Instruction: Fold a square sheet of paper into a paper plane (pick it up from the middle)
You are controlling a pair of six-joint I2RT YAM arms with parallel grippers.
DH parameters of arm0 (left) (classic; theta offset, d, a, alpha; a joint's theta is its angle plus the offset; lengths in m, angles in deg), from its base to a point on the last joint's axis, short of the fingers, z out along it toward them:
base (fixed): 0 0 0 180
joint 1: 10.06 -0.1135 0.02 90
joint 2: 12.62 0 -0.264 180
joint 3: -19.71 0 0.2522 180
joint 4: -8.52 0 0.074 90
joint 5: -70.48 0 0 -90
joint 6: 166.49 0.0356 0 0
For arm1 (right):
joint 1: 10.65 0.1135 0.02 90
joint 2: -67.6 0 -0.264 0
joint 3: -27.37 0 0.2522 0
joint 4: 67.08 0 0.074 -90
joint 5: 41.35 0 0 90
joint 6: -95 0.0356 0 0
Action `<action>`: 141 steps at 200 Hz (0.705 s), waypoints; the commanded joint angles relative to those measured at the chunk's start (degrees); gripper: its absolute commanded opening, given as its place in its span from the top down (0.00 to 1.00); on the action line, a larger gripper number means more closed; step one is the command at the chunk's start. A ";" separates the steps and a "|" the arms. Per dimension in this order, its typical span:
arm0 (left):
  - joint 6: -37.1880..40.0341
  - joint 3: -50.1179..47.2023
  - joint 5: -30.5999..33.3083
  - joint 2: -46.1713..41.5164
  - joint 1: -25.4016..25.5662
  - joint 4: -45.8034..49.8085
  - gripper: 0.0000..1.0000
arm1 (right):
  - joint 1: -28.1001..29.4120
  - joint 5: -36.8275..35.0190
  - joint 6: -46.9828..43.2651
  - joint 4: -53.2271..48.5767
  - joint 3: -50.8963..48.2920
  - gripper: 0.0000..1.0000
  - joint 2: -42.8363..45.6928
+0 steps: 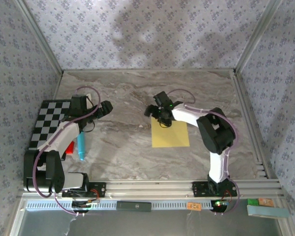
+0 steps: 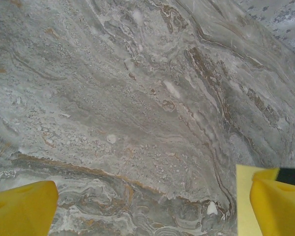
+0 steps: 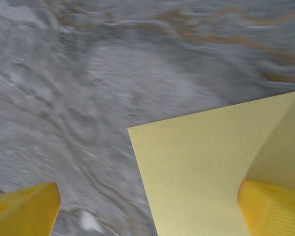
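**A:** Where do we find the square sheet of paper (image 1: 170, 135)?

**B:** It lies flat on the marble table (image 1: 123, 93), just right of centre in the top view. The right gripper (image 1: 156, 112) is over its upper-left corner. In the right wrist view that corner points to the upper left, and the sheet fills the lower right of the frame.

**A:** And the jaws?

**B:** We see them spread wide with nothing between them. One fingertip is over the paper at lower right, the other over bare marble at lower left. The left gripper (image 1: 106, 107) is just as wide and empty, left of centre, near the checkered board (image 1: 46, 115) and the blue-tipped pen (image 1: 81, 147).

**A:** So how do we take the sheet well?

**B:** We judge this to be the reach for it. Thin paper lying flat gives the fingers no edge, so we should come down softly and pinch up a ridge rather than scrape. The task asks for the middle, so we would shift towards the lower right of the top view before closing.

**A:** How does the paper look?

**B:** It is plain pale yellow and matte, with crisp edges and a sharp corner. Near the right edge of the right wrist view a straight line divides two shades. We cannot tell whether that is a crease or a shadow. We see no plane shape yet.
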 commanded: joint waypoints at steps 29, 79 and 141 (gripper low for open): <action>-0.55 0.42 -0.65 -2.34 0.52 3.37 0.00 | 1.82 -0.02 5.62 -0.70 11.94 0.10 -8.63; -1.22 1.67 -1.09 -0.48 1.81 4.24 0.00 | -0.82 0.30 -7.23 -1.28 7.02 0.10 3.50; -2.46 4.04 -0.94 4.01 5.12 4.58 0.00 | -6.39 3.15 -16.90 -9.94 0.16 0.17 6.18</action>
